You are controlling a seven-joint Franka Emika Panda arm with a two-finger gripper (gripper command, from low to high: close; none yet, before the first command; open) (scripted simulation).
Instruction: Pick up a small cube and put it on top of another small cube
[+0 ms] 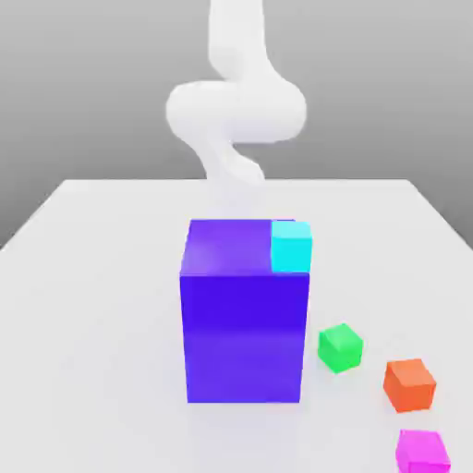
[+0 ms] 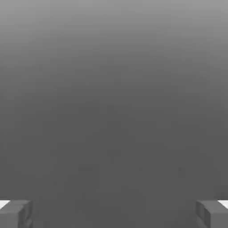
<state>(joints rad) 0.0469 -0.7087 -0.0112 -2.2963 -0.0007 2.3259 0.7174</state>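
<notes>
Plainly spread wide: gripper (image 2: 114,216), fingertips (image 2: 15,213) at opposite edges of the hand view, nothing between them but grey backdrop. Holding nothing.

White arm (image 1: 236,111) upright behind the blue-purple block (image 1: 244,323), at the far side of the white table (image 1: 92,305).

Tall block near table centre; cyan cube (image 1: 291,247) at its upper corner on the exterior view's right, whether resting on the block or behind it cannot be told.

Three little cubes strung toward the exterior view's right and near edge: green cube (image 1: 340,347) just beside the block, orange cube (image 1: 409,384) next, small magenta cube (image 1: 422,452) nearest the camera. All flat on the table, apart from one another.
</notes>
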